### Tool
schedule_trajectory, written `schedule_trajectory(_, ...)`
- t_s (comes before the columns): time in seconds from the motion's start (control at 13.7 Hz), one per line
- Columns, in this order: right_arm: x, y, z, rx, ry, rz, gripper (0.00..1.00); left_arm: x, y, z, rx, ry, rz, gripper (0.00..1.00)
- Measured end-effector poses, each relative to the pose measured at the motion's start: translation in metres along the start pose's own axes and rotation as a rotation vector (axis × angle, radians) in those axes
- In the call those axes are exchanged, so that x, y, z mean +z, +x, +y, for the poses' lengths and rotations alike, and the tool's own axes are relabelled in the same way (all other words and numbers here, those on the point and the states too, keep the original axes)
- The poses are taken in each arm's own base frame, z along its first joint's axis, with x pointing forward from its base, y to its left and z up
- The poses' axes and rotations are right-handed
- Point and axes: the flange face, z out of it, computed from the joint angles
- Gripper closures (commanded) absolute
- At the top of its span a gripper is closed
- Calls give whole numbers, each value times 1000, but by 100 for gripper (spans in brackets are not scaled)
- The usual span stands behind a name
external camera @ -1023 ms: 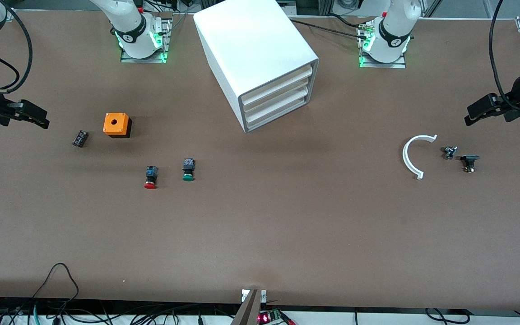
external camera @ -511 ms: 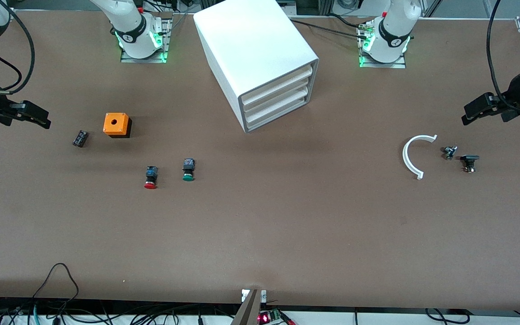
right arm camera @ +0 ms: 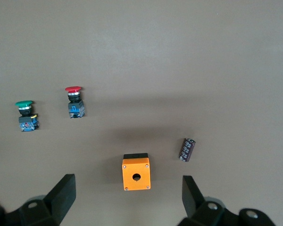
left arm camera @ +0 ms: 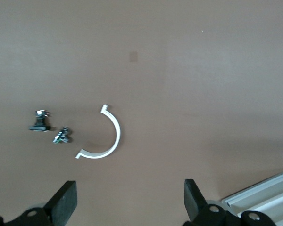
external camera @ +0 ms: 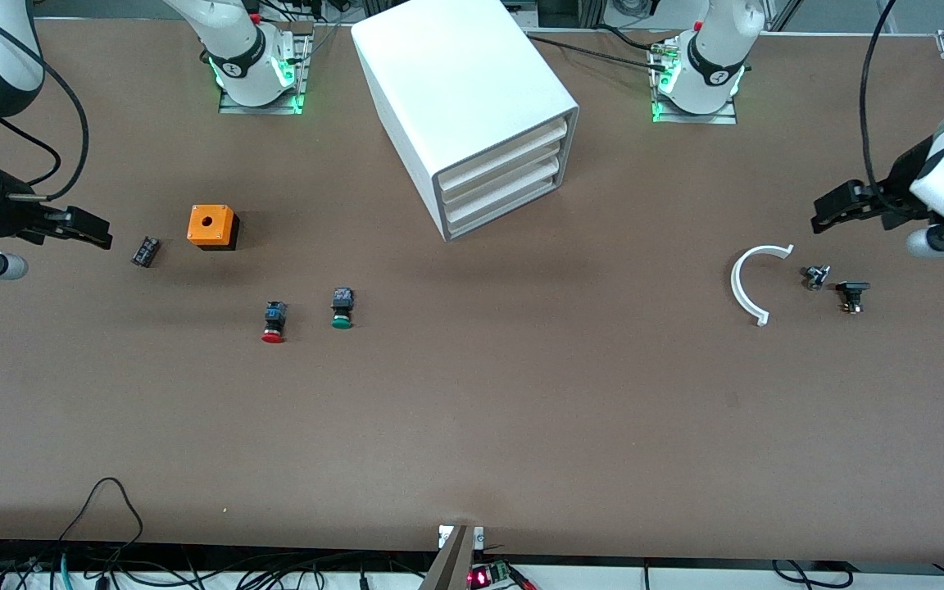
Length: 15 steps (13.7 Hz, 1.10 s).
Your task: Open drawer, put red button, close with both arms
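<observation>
Drawer (external camera: 498, 175) — shut, in cabinet (external camera: 464, 106) mid-tabletop; hook its front edge squarely. Red button (external camera: 273, 321) lies nearer the camera, just beside green button (external camera: 342, 309). Left claw (external camera: 826, 211) and right claw (external camera: 97, 236) — both spread, empty, at tabletop ends; open room between.

Left gripper moved slightly inward, right gripper lowered.

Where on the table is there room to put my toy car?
The big bare stretch between the green button and the white arc, in front of the cabinet. It's crowded around the red button and orange box.
</observation>
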Motion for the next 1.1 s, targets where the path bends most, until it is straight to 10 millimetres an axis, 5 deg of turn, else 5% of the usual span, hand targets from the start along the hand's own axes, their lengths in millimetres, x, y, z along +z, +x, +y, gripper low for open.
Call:
schedule_trajectory(0.29, 24, 13, -16, -25, -3, -32, 0, 25, 9, 9, 0, -52, -54, 0)
schedule_trajectory(0.66, 50, 24, -35, -55, -8, -67, 0, 95, 22, 21, 12, -128, -193, 0)
schedule_trajectory(1.1, 106, 47, -103, -150, -19, -58, 0, 184, 31, 58, 186, -238, -345, 0)
